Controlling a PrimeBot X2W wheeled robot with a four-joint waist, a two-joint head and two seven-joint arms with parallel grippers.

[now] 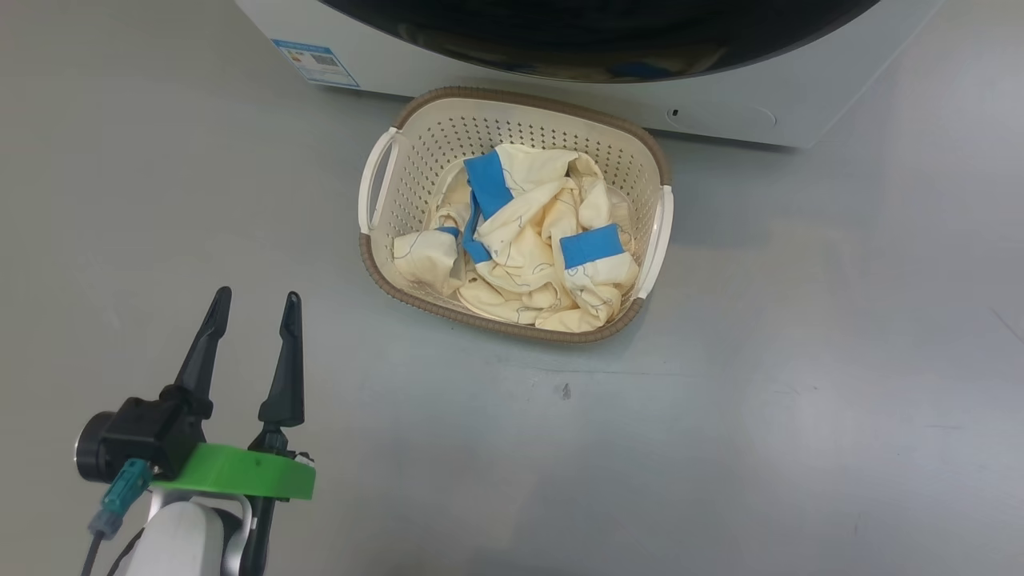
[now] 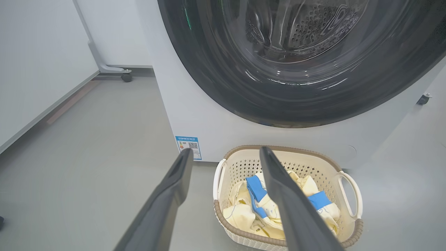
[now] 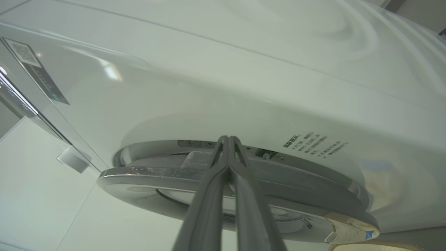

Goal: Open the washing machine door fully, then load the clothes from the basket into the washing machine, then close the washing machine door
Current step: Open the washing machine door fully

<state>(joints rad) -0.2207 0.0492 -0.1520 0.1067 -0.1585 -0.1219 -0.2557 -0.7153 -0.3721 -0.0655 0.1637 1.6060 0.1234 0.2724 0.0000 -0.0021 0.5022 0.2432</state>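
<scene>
Head view, perforated cream basket (image 1: 520,132), crumpled clothes (image 1: 528,248)

On floor (image 1: 800,360): basket (image 1: 448,136) just before washing machine (image 1: 448,68). In basket: clothes (image 1: 528,240), heaped. Left of basket, nearer robot, apart: left gripper (image 1: 258,294).

Left gripper (image 1: 258,296), two long black tapered fingers (image 1: 204,344), green ring (image 1: 240,472) behind them, teal plug (image 1: 124,490) and pale forearm (image 1: 180,540) beside the ring

Smooth grey floor (image 1: 800,416) meets a white wall panel (image 2: 35,52) near a small black castor (image 2: 126,76)
</scene>
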